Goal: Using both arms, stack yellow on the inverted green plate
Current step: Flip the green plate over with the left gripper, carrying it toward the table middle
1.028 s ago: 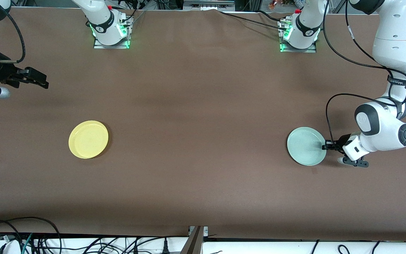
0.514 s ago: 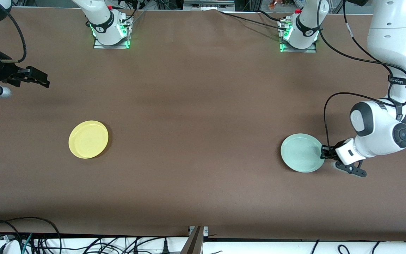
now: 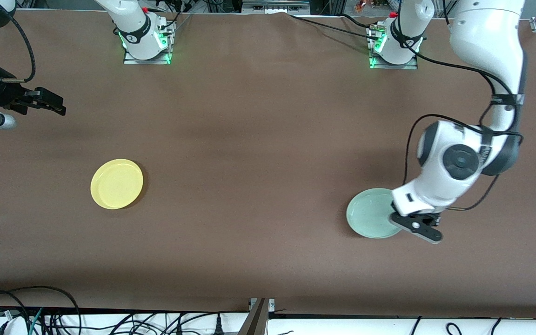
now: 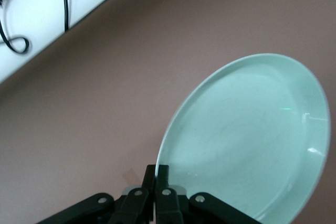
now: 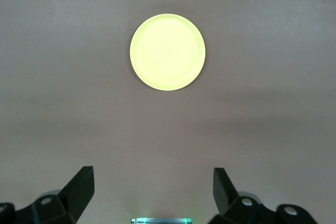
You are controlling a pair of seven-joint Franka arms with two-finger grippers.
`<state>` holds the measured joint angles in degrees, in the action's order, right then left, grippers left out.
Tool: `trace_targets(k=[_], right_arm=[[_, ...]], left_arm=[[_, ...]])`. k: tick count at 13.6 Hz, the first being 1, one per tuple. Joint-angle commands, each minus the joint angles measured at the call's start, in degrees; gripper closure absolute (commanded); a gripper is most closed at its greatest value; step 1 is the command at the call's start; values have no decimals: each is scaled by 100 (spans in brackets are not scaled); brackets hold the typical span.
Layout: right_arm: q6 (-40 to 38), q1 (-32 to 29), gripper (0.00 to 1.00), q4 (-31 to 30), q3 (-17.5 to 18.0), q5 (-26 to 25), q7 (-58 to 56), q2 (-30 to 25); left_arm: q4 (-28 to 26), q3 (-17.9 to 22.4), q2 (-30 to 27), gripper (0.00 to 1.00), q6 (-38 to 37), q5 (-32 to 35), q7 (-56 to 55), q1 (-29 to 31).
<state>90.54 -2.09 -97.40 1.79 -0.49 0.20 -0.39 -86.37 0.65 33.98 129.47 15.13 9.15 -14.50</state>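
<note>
Front view: the left gripper [image 3: 400, 218] is clamped on the rim of the green plate [image 3: 370, 213], which extends from the fingertips toward the right arm's end of the table; the plate appears lifted and tilted, hollow side up, so the inversion is judged not yet done. The yellow plate [image 3: 117, 184] lies flat on the table [image 3: 258, 139], well apart from it, toward the right arm's end. The right gripper [image 3: 47, 103] waits in the air with its fingers apart. Left wrist view: the closed fingertips [image 4: 156, 174] pinch the plate's edge, and its disc [image 4: 252, 135] spreads away from them. Right wrist view: the yellow plate [image 5: 167, 52] lies straight ahead of the spread fingers [image 5: 81, 184], making the right arm the nearer one.
</note>
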Motion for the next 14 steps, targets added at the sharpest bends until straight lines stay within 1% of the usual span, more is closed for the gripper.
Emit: trace_targets(k=[1,4,5,7,9,10,11,12,13,14], right_arm=[[-106,-2,0,46,23,-22,15,-40],[-106,-2,0,46,23,-13,24,-40],[-106,-2,0,46,23,-13,33,-40],[-106,-2,0,46,32,-13,41,-40],[-106,-2,0,46,32,-4,41,-40],[-106,-2,0,46,23,-4,41,-40],[-106,-2,0,46,32,-4,59,-40],[-106,-2,0,46,32,-4,76,-40],[-98,-2,0,55,41,-13,94,-40],[-63,-2,0,55,41,-13,94,-32]], left_arm=[[138,76,-15,100,-54,1102,-676,-526],[191,85,-6,100,-54,2237,-1151,-1035],[322,85,38,100,-54,2588,-1274,-1211],[358,85,64,100,-63,3300,-1302,-1467],[349,85,73,100,-124,3802,-1555,-1713],[349,94,117,100,-437,4162,-1905,-1879],[358,85,222,100,-849,4661,-2631,-2133],[349,85,327,100,-1106,5092,-3290,-2336],[358,85,450,100,-1317,5367,-3715,-2556],[358,102,503,100,-1476,5448,-3867,-2645]])
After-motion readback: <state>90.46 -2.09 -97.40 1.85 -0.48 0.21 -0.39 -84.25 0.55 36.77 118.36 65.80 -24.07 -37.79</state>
